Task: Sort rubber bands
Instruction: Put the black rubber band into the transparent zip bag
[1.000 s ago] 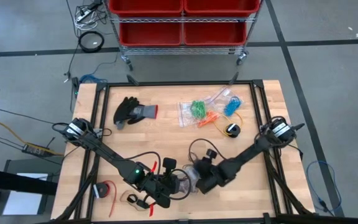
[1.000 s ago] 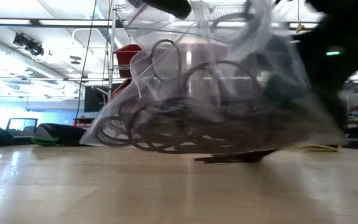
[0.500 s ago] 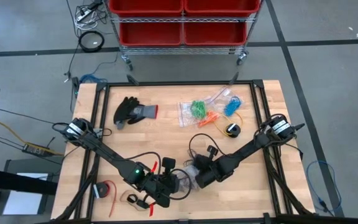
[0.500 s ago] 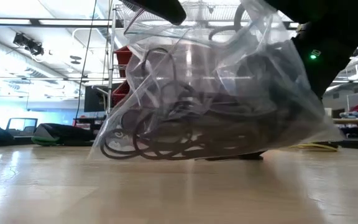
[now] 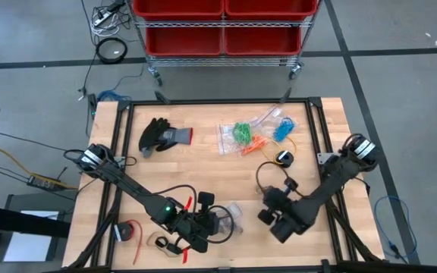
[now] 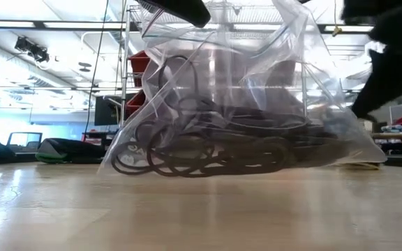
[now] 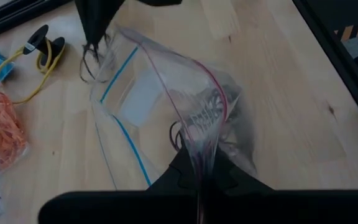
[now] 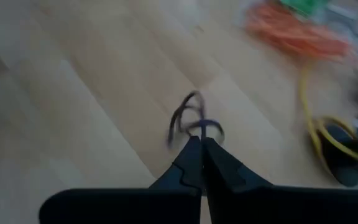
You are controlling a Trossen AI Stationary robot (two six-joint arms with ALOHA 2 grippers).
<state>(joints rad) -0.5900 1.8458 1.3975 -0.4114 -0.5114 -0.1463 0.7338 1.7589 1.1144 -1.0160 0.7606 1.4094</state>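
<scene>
High view looks down on the wooden table [image 5: 203,171], with a red-binned rack [image 5: 222,26] standing on the floor beyond its far edge. Both dark arms reach in over the near half. At the far left lies a black glove [image 5: 161,136]. Far centre holds a cluster of clear bags with green rubber bands [image 5: 241,133], orange rubber bands [image 5: 255,144] and blue rubber bands [image 5: 282,129], and just beside them a yellow cable [image 5: 279,155] looped around a small black piece.

Near the front edge, the left gripper [image 7: 199,171] is clenched on the edge of a clear zip bag [image 7: 166,106] that has a blue seal line and a pink one; the low view shows this bag sagging onto the tabletop, full of black rubber bands [image 6: 201,150]. On the far left front edge sits a small red roll [image 5: 130,230].

The right gripper [image 8: 201,146] is right of the bag, apart from it, raised off the wood. Its fingers are pinched tight on a few dark rubber bands [image 8: 191,118], which dangle in loops from the tips; the left wrist view shows the same loops hanging beside the bag
</scene>
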